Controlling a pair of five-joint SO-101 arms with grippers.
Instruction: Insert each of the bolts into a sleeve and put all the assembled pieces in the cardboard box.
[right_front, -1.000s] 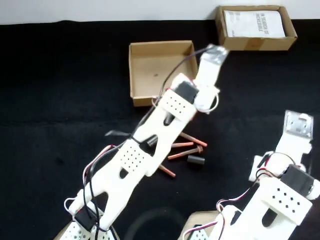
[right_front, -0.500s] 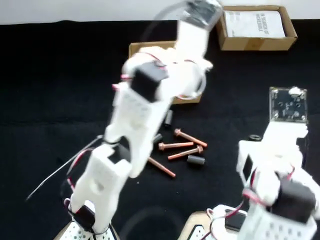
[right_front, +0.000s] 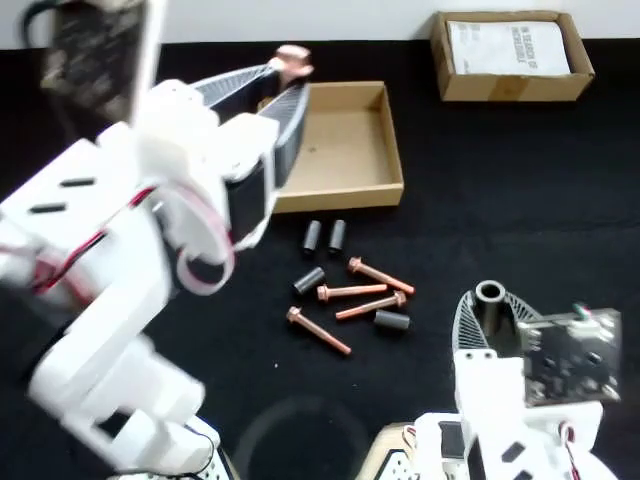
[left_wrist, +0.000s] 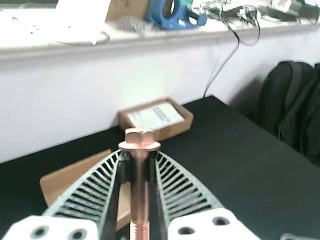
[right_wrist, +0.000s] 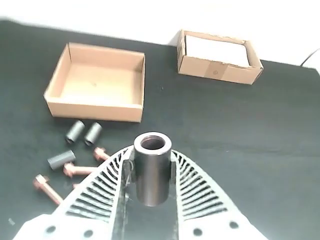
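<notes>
Our arms have swung up, back from the cardboard box (right_front: 340, 197); left gripper (left_wrist: 139, 155) clamps a bolt (left_wrist: 139, 187), right gripper (right_wrist: 151, 154) a sleeve (right_wrist: 151, 172), presumably for joining.

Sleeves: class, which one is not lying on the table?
The sleeve gripped in the right claw, standing upright with its bore showing; the other sleeves lie on their sides on the table by the bolts.
</notes>
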